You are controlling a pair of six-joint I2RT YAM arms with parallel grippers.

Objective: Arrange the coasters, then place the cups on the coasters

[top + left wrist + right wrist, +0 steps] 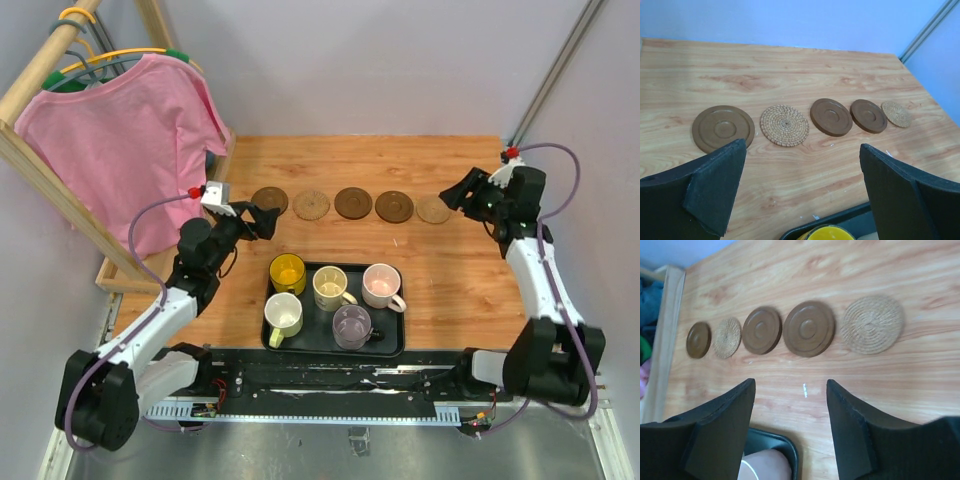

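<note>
Wood tabletop (450,290): coasters (352,203) lay rowed just ahead of left gripper (264,221) and right gripper (451,192), both apart, empty; yellow cup (287,272) under the left probably needed a square rim grip

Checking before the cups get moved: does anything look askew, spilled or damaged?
Nothing stands out. The coasters lie flat in one row, and the cups stand upright in the black tray, none spilled.

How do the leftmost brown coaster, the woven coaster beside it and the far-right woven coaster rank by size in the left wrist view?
Leftmost brown coaster
woven coaster beside it
far-right woven coaster, but farther off, so unsure.
</note>
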